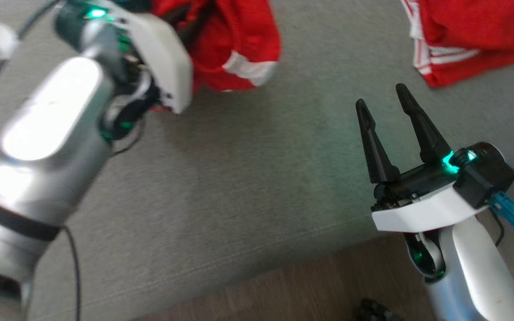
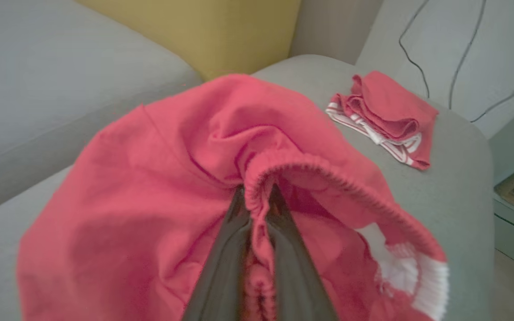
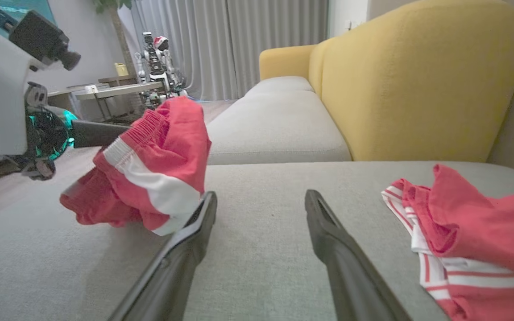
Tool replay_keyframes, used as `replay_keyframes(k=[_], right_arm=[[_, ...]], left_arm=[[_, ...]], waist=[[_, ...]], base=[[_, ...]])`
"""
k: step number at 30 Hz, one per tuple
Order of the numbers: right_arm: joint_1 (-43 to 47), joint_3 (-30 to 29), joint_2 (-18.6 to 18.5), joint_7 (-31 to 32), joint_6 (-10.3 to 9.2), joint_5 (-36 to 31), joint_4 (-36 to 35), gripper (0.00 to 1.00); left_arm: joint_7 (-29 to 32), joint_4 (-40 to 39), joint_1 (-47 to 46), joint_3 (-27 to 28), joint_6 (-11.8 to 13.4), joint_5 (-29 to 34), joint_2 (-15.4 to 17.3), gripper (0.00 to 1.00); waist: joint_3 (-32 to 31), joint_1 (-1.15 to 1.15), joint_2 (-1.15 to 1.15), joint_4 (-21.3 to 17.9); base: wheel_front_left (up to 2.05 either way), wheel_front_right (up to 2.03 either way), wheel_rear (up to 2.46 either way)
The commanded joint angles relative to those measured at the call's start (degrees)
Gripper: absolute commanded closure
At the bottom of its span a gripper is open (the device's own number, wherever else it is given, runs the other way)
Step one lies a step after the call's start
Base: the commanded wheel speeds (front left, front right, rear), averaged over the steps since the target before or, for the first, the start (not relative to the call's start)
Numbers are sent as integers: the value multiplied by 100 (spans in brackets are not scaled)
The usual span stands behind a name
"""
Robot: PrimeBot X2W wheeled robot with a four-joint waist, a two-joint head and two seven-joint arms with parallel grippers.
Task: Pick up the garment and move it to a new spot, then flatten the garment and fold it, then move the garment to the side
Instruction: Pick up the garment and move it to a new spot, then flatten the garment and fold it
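Left wrist view: your left pincer (image 2: 258,196) is clamped on the elastic waistband of the red garment (image 2: 150,187), fingers nearly together with the band pinched between them. The garment bunches around the fingers above the grey cushion (image 2: 458,178). The other red garment (image 2: 386,111), white-striped, lies crumpled far right on that cushion, well apart. A yellow backrest (image 2: 203,31) is at the far side.

Head view, blurry: the held garment is far left at the left pincer's tip and the other one is at the far right corner. Your right pincer (image 1: 381,94) is near right, fingers spread apart, by the cushion's near edge, with wood floor (image 1: 283,290) beyond it.

Right wrist view: the right pincer's fingers are apart over the cushion, between the two garments. The held garment is on the left with its white band showing. You can't tell if its lowest folds touch the cushion.
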Motion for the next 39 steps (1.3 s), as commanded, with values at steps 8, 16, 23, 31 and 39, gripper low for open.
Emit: replay_keyframes(k=[8,16,23,31,39], right_arm=[[-235,121,75,-36,-2,374,-301,0],[-101,-70,76,-36,-2,214,-258,0],[98,-183,76,-36,-2,-11,-215,0],[310,-115,76,-36,-2,-48,-157,0],[341,-138,76,-36,-2,39,-184,0]], left_arm=[[-459,1076,-310,-495,86,719,-425,68],[-1775,1075,67,-543,456,1045,-704,0],[-2306,471,676,-630,1073,1294,-703,0],[-2258,-176,1247,-773,1474,1277,-797,0],[-1536,-74,1103,-1075,1342,1239,-894,0]], waist=[[716,0,0,-707],[490,0,0,-363],[70,0,0,131],[-322,0,0,307],[-275,0,0,37]], base=[[0,0,0],[0,0,0],[0,0,0],[0,0,0],[0,0,0]])
